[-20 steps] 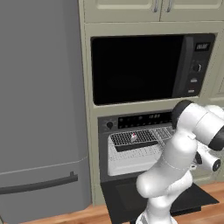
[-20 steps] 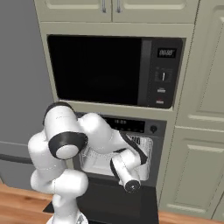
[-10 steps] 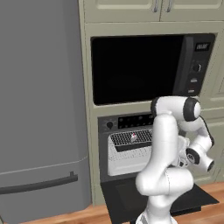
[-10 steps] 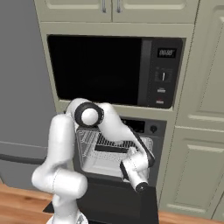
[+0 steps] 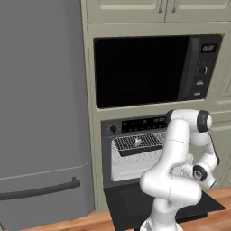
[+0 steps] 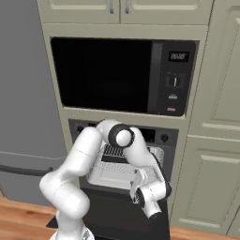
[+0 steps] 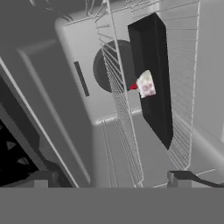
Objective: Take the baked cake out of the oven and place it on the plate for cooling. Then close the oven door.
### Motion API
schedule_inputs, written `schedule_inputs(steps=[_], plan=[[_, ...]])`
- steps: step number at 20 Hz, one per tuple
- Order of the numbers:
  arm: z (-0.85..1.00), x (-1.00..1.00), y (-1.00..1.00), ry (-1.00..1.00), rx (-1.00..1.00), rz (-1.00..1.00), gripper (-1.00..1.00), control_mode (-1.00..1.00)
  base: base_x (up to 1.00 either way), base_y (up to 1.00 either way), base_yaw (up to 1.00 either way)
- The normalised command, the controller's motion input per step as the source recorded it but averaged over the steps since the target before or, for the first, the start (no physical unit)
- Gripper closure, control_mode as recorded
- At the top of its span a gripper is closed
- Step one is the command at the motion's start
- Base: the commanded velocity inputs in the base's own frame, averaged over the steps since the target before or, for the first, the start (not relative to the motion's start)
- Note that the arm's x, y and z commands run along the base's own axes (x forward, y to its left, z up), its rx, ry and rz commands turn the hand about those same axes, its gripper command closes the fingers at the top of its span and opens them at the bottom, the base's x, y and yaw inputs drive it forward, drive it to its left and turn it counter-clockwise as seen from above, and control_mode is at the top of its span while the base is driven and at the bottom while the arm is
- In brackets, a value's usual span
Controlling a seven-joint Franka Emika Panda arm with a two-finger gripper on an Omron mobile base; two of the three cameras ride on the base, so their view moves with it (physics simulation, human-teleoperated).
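The oven has its black door dropped flat, showing the pale grey cavity. On the wire rack rests a dark tray, and on it sits a small pale cake with a red spot. My gripper hangs just outside the cavity mouth, above the door's right side, aimed inward. It is open, with its fingertips wide apart and nothing between them. In the right base view the gripper is low at the cavity's right front. The hand view is rolled sideways.
A larger black microwave sits above the oven. The tall grey fridge stands to the left, and cream cabinet doors to the right. My own arm crosses the right half of the oven opening. The floor is wood.
The arm has refolded: its elbow swung right across the oven front, and the hand sank a little at the right of the open cavity. Tray and cake have not moved.
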Motion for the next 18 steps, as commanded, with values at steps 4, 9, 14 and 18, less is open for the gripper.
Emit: schedule_inputs(steps=[4,9,14,18], plan=[[-0.05,0.21,0.16,-0.02,0.00,0.01,-1.00,-1.00,0.00,0.00,0.00],[0.00,0.12,0.15,0.00,0.00,0.00,-1.00,-1.00,0.00,0.00,0.00],[0.00,0.14,0.19,0.00,0.00,0.00,-1.00,-1.00,0.00,0.00,0.00],[0.00,0.19,0.30,0.00,0.00,0.00,-1.00,-1.00,0.00,0.00,0.00]])
